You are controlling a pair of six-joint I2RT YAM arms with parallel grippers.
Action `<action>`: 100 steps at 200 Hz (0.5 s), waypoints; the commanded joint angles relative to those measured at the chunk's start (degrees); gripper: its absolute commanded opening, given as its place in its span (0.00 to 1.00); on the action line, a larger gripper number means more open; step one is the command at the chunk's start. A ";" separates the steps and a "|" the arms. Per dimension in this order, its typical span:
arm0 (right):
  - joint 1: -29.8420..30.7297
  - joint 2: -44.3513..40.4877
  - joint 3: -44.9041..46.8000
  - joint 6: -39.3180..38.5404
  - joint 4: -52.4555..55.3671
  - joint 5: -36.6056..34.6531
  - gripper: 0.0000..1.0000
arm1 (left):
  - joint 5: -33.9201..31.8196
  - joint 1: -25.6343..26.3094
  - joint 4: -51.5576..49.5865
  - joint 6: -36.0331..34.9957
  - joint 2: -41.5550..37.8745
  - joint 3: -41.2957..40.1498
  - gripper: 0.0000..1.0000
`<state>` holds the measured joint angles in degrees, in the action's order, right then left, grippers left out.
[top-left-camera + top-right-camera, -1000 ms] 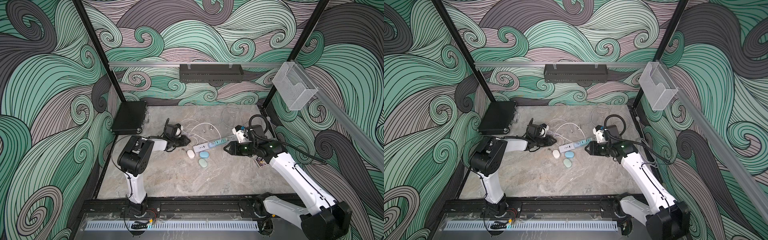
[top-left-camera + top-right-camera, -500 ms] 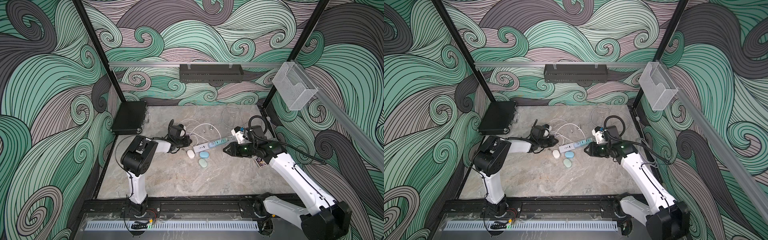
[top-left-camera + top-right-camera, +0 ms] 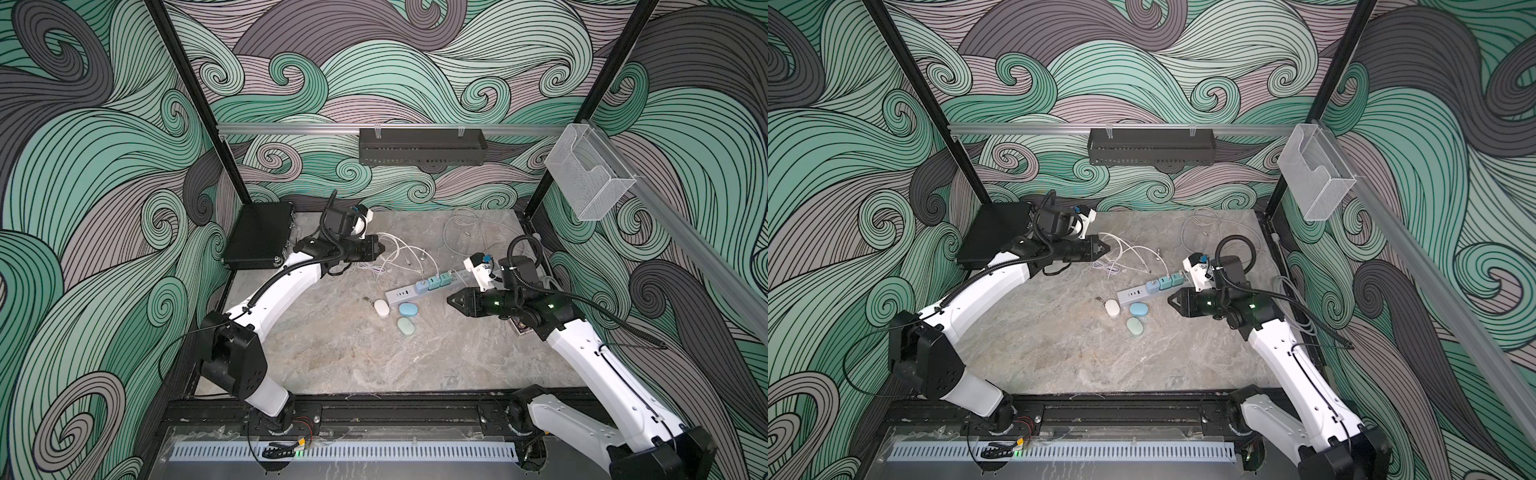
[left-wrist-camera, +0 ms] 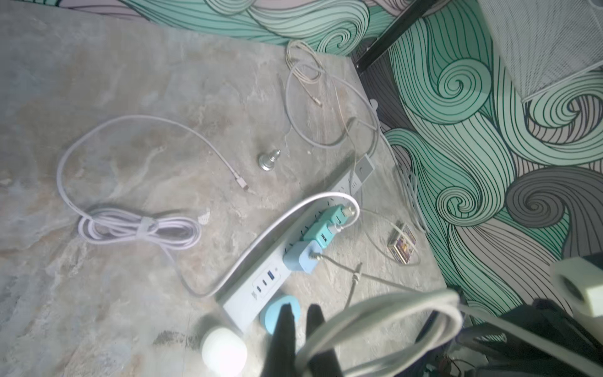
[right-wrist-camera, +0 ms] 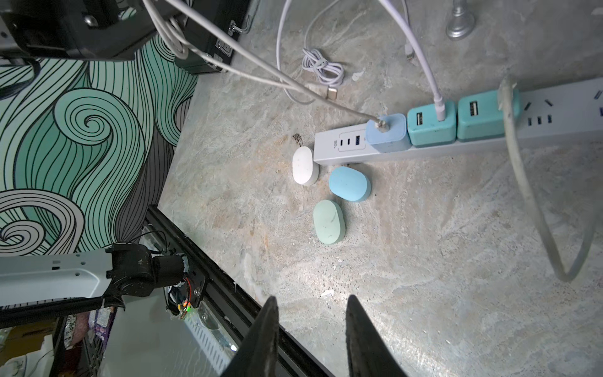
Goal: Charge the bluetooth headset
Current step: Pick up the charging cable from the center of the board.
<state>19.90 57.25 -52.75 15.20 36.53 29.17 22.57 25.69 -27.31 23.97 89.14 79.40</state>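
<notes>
R wrist view gives all three pill-shaped earbud cases, lids shut, lying flat on the surface ahead of the R jaws. The white case (image 5: 305, 164) is just beside the end of the power strip (image 5: 424, 153), the blue case (image 5: 349, 184) is just beside the strip's long edge, and the green case (image 5: 328, 227) is nearest the jaws, close to the blue one. L wrist view loses the green one. It has only the white case, blurred, and the blue one half behind the L fingertips (image 4: 284, 326), but adds a small printed box (image 4: 403, 243) by the wall beyond the strip. R jaws stand apart w/ nothing btwn them, above the surface. L jaws are closed on a white cable (image 4: 391, 303) that loops out beside them. R wrist view traces that cable to the pale blue charger (image 5: 386, 137) at the strip's end, next to two teal chargers (image 5: 430, 125). In both top views the cases sit btwn the two sets of jaws, nearer the R ones.
</notes>
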 commanded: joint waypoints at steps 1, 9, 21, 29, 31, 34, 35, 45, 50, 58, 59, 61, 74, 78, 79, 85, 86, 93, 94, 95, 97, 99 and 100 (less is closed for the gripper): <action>0.82 -0.23 -1.96 -2.62 -2.75 1.06 0.34 | 2.63 0.35 -8.95 -1.36 0.20 1.00 0.00; 1.20 -0.04 -2.21 -3.85 -2.80 1.94 0.34 | 2.59 0.37 -9.81 -1.29 0.27 1.52 0.00; 1.70 0.14 -2.45 -6.22 -2.57 3.18 0.34 | 1.74 0.41 -12.68 -2.24 0.70 3.12 0.00; 1.89 0.14 -2.45 -7.98 -2.41 4.05 0.34 | 0.75 0.54 -15.09 -3.49 0.94 4.57 0.00; 1.94 0.18 -2.38 -8.47 -2.36 4.32 0.34 | 0.62 0.58 -15.74 -3.84 1.12 5.01 0.00; 1.95 0.22 -2.41 -9.11 -2.32 4.70 0.34 | 0.35 0.59 -16.70 -4.30 1.22 5.48 0.00; 1.96 0.22 -2.43 -9.34 -2.29 4.91 0.34 | 0.27 0.63 -16.93 -4.47 1.26 5.62 0.00; 1.99 0.35 -2.39 -10.80 -2.25 6.47 0.34 | -0.14 0.68 -19.73 -5.84 1.62 7.01 0.00; 2.06 0.61 -2.56 -11.16 -2.25 7.21 0.33 | -0.04 0.68 -20.48 -6.34 1.66 7.53 0.00; 2.32 1.00 -2.89 -11.57 -2.01 8.55 0.33 | 0.41 0.75 -21.38 -7.35 1.66 7.91 0.00; 2.37 1.05 -2.88 -11.58 -2.00 8.76 0.33 | 0.48 0.76 -21.47 -7.49 1.61 7.94 0.00; 2.45 1.16 -3.06 -11.59 -1.97 8.99 0.33 | 0.64 0.76 -21.64 -7.72 1.62 7.96 0.00; 3.46 2.12 -3.51 -11.66 -1.84 10.39 0.32 | 1.86 0.76 -22.23 -8.82 1.22 8.06 0.00; 3.92 2.49 -3.63 -11.75 -1.73 10.78 0.33 | 2.44 0.76 -22.26 -9.20 1.05 8.06 0.00; 4.00 2.59 -3.65 -11.81 -1.69 10.89 0.33 | 2.64 0.76 -22.26 -9.29 1.00 8.06 0.00; 4.62 3.26 -3.91 -12.01 -1.32 11.45 0.33 | 3.72 0.78 -22.13 -9.82 0.80 8.06 0.00; 4.71 3.37 -3.92 -12.07 -1.26 11.53 0.33 | 3.85 0.77 -22.11 -9.86 0.74 8.06 0.00; 5.58 4.33 -4.34 -12.41 -0.56 11.99 0.35 | 5.00 0.76 -21.92 -10.43 0.58 7.98 0.00; 5.72 4.48 -4.40 -12.45 -0.49 12.07 0.35 | 5.10 0.76 -21.92 -10.52 0.58 7.97 0.00; 5.83 4.59 -4.40 -12.60 -0.36 12.06 0.35 | 5.29 0.76 -21.91 -10.61 0.54 7.97 0.00; 6.09 4.92 -4.58 -12.67 0.01 12.10 0.35 | 5.51 0.76 -21.91 -10.74 0.51 8.01 0.00; 6.24 5.20 -4.82 -12.70 0.29 12.15 0.35 | 5.66 0.76 -21.91 -10.88 0.51 8.09 0.00; 6.40 5.35 -4.95 -12.76 0.47 12.10 0.36 | 5.74 0.76 -21.91 -10.96 0.46 8.07 0.00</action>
<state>24.05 60.23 -55.29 4.95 35.00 37.47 24.60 26.06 -45.76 16.80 90.65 85.95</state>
